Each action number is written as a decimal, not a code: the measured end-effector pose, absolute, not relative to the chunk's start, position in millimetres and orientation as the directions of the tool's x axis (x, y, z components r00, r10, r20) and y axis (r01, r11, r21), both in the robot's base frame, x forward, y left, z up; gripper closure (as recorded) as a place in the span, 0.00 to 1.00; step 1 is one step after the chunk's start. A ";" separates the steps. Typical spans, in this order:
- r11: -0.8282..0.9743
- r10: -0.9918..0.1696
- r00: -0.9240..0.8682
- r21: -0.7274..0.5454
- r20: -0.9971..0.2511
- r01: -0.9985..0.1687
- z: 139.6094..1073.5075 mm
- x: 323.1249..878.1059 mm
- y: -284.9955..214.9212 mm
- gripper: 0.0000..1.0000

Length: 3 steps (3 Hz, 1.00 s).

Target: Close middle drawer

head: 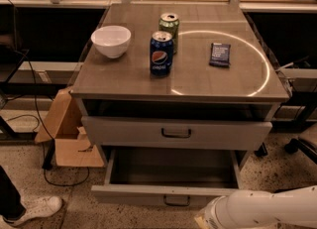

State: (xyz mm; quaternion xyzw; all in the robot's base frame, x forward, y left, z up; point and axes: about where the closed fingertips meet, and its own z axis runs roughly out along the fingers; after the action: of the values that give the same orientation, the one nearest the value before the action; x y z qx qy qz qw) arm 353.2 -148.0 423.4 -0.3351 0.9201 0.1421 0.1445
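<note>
Middle drawer is seen pulled well out of the grey cabinet, its plain interior exposed, beneath a taller-fronted drawer. A white robot arm is seen entering from the lower right. The gripper at its end is cut off by the bottom edge, so its opening cannot be told. From there, the drawer's loop handle lies just up and left.

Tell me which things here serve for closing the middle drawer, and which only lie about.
Job: open shallow grey metal drawer; white robot arm at bottom edge, gripper out of view.
Idle: white round bowl, blue Pepsi can, green can, dark flat packet, brown cardboard box.
</note>
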 end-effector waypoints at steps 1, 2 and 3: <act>0.736 -0.568 -0.721 0.148 -0.398 -0.661 424.1 362.9 -140.9 1.00; 0.736 -0.562 -0.704 0.128 -0.434 -0.665 426.0 372.8 -133.9 1.00; 0.729 -0.563 -0.686 0.115 -0.460 -0.675 425.0 382.4 -124.8 1.00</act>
State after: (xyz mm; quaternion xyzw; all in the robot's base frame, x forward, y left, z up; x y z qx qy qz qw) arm 382.4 -124.8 425.0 -0.3410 0.9077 0.1390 0.2012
